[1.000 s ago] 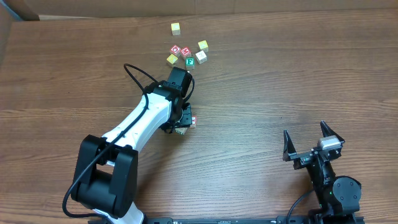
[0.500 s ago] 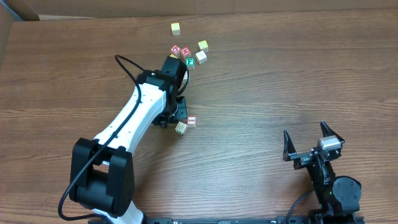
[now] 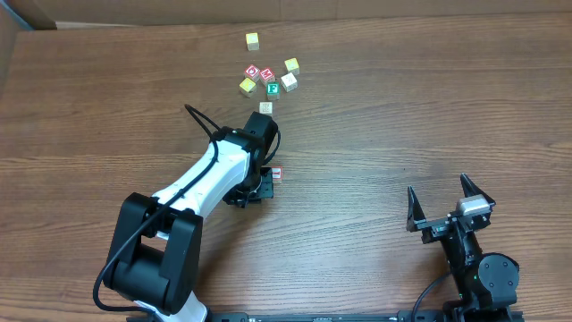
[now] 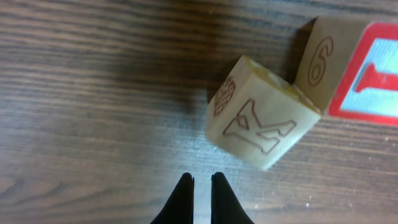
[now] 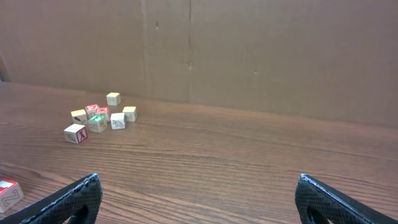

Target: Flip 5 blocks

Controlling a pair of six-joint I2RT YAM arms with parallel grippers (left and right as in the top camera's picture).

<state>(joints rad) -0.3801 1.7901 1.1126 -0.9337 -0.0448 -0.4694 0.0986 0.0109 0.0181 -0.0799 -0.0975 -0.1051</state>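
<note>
In the left wrist view a pale block with an outlined "K" sits tilted on the wood, just ahead and right of my left gripper. The jaws are shut with nothing between them. Beside it stands a red-framed block with a "6" on its side. From overhead the left gripper covers the pale block, and the red-framed block shows at its right. Several more blocks cluster at the far middle, one pale block nearer. My right gripper stands open and empty at the near right.
A brown cardboard wall rises behind the table's far edge. In the right wrist view the block cluster lies far left and a red-framed block sits at the left edge. The right gripper frames bare wood.
The left jaws have shut on nothing. The left arm shifted a short way and came down slightly over the two near blocks. The right arm has not moved.
</note>
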